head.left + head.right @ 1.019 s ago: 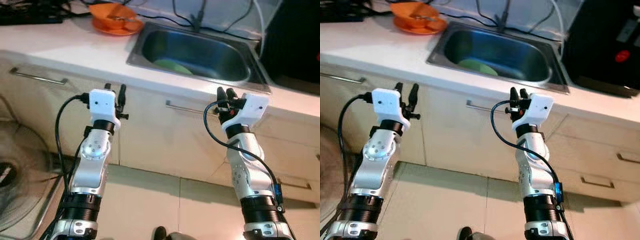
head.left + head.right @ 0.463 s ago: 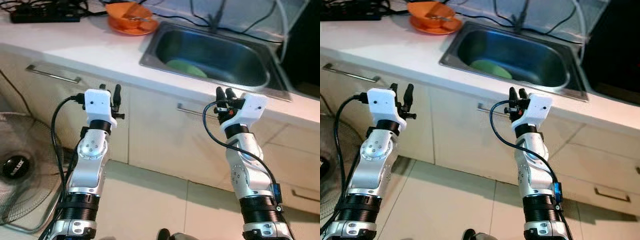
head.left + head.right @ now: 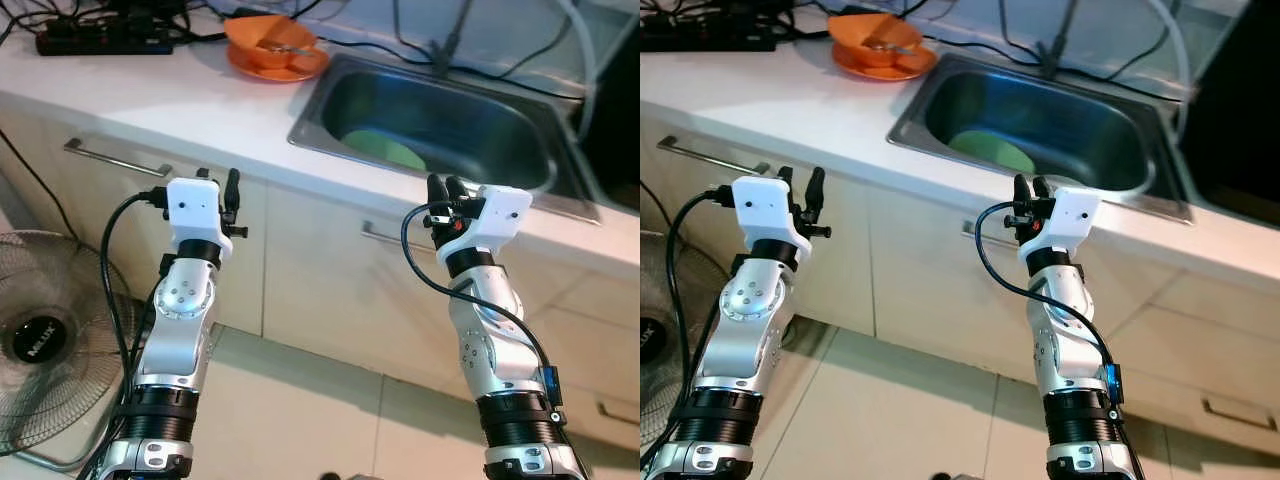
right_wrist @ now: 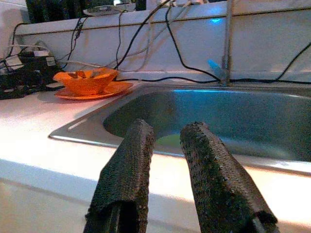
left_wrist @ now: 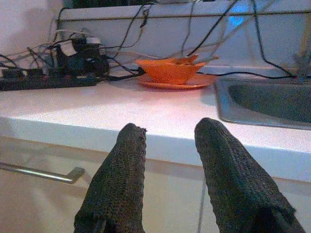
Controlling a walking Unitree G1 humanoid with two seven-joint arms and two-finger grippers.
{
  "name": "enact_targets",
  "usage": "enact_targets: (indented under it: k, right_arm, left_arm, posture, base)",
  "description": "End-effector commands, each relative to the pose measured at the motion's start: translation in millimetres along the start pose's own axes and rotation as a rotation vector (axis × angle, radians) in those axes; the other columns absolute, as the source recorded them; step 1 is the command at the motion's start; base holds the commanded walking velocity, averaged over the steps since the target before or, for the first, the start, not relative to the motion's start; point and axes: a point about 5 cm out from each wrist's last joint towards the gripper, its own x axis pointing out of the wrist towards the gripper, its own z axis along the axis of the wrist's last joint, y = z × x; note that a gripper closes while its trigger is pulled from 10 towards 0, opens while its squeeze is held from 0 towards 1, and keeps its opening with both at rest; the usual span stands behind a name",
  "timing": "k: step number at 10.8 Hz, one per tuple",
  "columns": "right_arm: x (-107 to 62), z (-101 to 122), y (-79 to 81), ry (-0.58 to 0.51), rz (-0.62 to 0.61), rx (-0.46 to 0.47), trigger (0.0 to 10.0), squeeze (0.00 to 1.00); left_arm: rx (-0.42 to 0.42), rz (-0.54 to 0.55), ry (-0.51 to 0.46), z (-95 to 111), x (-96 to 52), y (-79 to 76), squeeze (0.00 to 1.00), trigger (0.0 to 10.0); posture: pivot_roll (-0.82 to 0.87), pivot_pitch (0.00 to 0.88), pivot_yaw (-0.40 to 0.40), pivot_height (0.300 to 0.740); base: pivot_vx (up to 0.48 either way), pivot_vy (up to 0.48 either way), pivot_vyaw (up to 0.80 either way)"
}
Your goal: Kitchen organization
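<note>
An orange bowl on an orange plate [image 3: 272, 45] stands on the white counter [image 3: 180, 95], left of the steel sink [image 3: 520, 175]. A green plate [image 3: 385, 152] lies in the sink basin. Both arms are raised in front of the cabinet fronts, the grippers just above counter height. My left gripper [image 3: 220, 185] is open and holds nothing; along its fingers [image 5: 129, 160] I see the counter edge and the bowl [image 5: 170, 69]. My right gripper [image 3: 443, 188] is open with a narrow gap, in front of the sink's near rim [image 4: 87, 136], also holding nothing.
A black power strip [image 3: 100, 42] with cables lies at the back left of the counter. Drawer handles [image 3: 115, 158] run along the cabinet fronts. A floor fan [image 3: 40, 340] stands at the lower left. A black appliance [image 3: 1240, 100] sits right of the sink.
The camera has shifted, so the counter and sink sit lower and further right in the picture and more of the fan has come into view. Both arms keep the same raised pose.
</note>
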Motion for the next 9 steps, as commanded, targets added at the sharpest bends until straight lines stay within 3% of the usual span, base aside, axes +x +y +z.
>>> enact_targets:
  k: [1,9]
  right_arm:
    - [-0.4,0.0,-2.0,0.002,-0.002,-0.008,10.0,0.0]
    - [-0.5,-1.6,0.6,0.002,0.012,0.005,10.0,0.0]
  left_arm:
    - [0.005,-0.004,-0.013,4.0,0.8,-2.0,0.0,10.0]
    - [0.012,0.004,-0.029,5.8,-1.2,-1.3,0.0,10.0]
  posture:
    - [0.04,0.066,-0.138,0.74]
    - [0.05,0.052,-0.146,0.74]
  base:
    - [0.274,0.0,0.0]
    - [0.332,0.0,0.0]
